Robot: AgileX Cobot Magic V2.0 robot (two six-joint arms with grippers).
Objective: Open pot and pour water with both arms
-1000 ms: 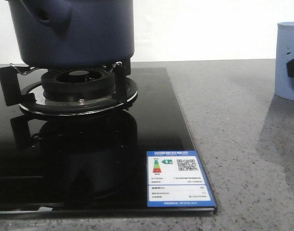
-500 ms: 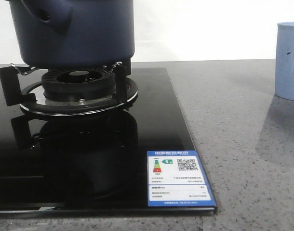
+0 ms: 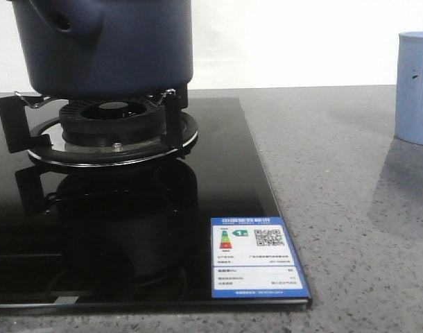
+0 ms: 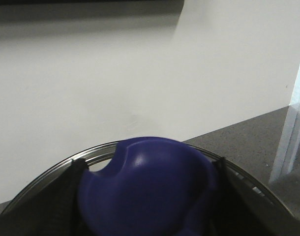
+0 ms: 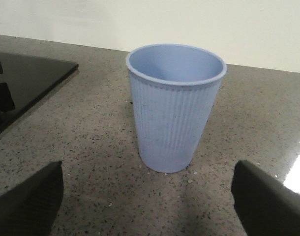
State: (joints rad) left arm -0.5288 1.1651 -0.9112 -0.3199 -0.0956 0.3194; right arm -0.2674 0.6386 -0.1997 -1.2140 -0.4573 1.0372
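Desk (image 3: 350,208): speckled grey stone, carrying a glossy black glass hob (image 3: 128,229) at its left edge.
Pot (image 3: 107,41): large round dark navy-blue matte pot, seated on the hob's burner support.
Cup (image 5: 174,105): pale blue ribbed plastic, upright by the right edge.
Right tool (image 5: 147,196): fingers held wide apart, the cup in front of them, untouched.
Left tool (image 4: 147,196): clamped on a rounded blue knob (image 4: 150,191).

We see only our finger tips. Our right gripper (image 5: 149,196) has two dark, matte, finely textured wedge-shaped fingers (image 5: 27,199). Our left gripper (image 4: 147,196) shows two similar dark fingers (image 4: 66,191).

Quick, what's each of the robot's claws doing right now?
Left gripper: shut on the purple lid knob.
Right gripper: open, empty, facing the pale blue cup.
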